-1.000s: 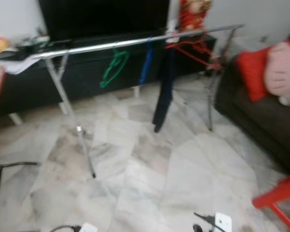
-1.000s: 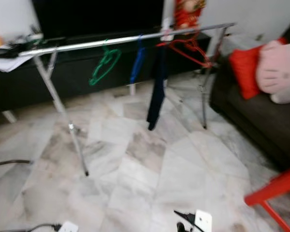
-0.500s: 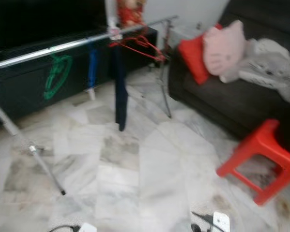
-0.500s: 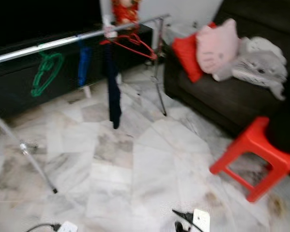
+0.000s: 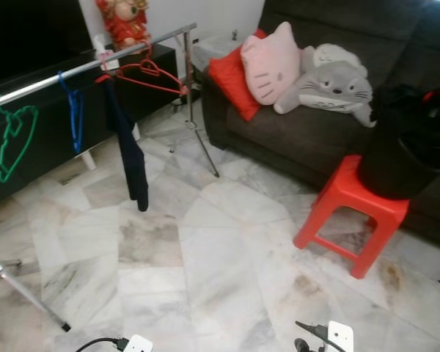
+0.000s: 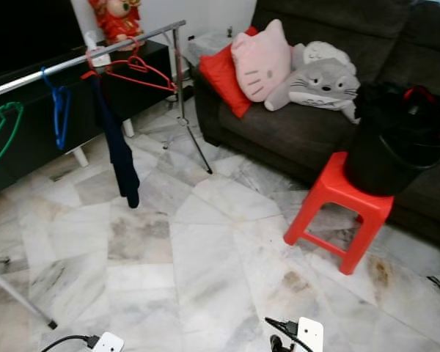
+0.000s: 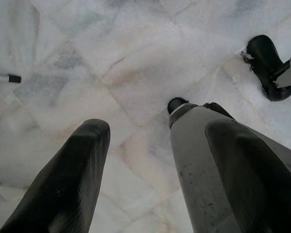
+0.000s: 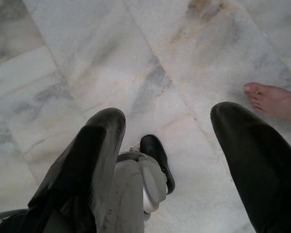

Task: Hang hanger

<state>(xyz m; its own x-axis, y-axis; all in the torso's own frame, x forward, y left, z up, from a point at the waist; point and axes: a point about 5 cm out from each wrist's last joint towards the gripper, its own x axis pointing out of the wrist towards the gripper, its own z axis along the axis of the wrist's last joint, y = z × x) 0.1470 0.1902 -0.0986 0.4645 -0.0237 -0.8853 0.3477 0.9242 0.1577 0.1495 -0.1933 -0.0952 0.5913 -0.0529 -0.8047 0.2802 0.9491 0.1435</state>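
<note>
Both arms hang idle over the marble floor (image 5: 213,271). The left pincer (image 7: 150,160) has its fingers spread apart and empty, and the right pincer (image 8: 169,145) is likewise spread wide with nothing between its fingers; a person's bare foot (image 8: 276,101) rests on the tiles near it. Farther out, a red plastic stool (image 5: 352,213) carries a black bucket (image 5: 407,150) in front of the dark sofa (image 5: 315,132), where a pink cat cushion (image 5: 270,62) and a grey plush (image 5: 334,82) lie. To the left, a silver clothes rail (image 5: 88,67) bears a green hanger (image 5: 15,139), a blue hanger (image 5: 75,110), a red hanger (image 5: 148,75) and what looks like dark trousers (image 5: 128,150).
</note>
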